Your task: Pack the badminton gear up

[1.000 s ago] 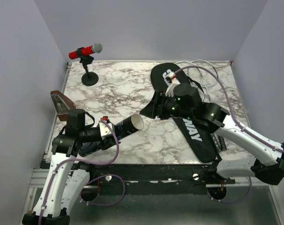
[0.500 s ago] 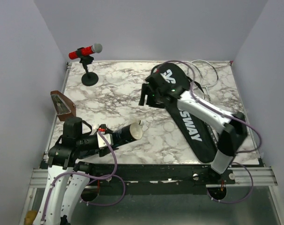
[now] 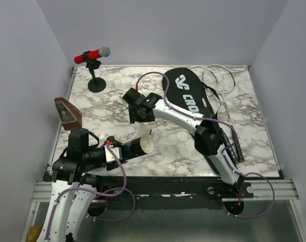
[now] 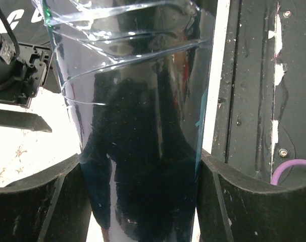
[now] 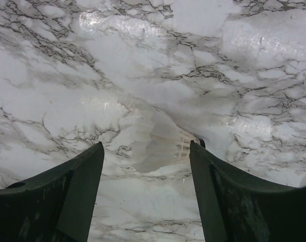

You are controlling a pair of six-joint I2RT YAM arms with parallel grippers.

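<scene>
My left gripper (image 3: 114, 151) (image 4: 140, 156) is shut on the long black tube (image 3: 133, 147) (image 4: 138, 91), one finger on each side of it. The tube's open mouth points right, over the table. My right gripper (image 3: 138, 115) (image 5: 146, 143) hangs open over the marble left of the bag. A white feathered shuttlecock (image 5: 160, 143) lies on the table just beyond its fingertips, untouched. A small white shape (image 3: 146, 132), probably that shuttlecock, shows just above the tube's mouth. The black bag (image 3: 186, 96) lies at the back right, with thin-framed rackets (image 3: 221, 80) to its right.
A red microphone (image 3: 92, 54) on a black stand is at the back left corner. A brown wedge (image 3: 67, 113) sits at the table's left edge. A dark racket handle (image 3: 236, 151) lies near the right arm's lower links.
My right arm has swung left, from over the bag to the middle of the table above the shuttlecock. The left arm has drawn the tube slightly nearer and lower.
</scene>
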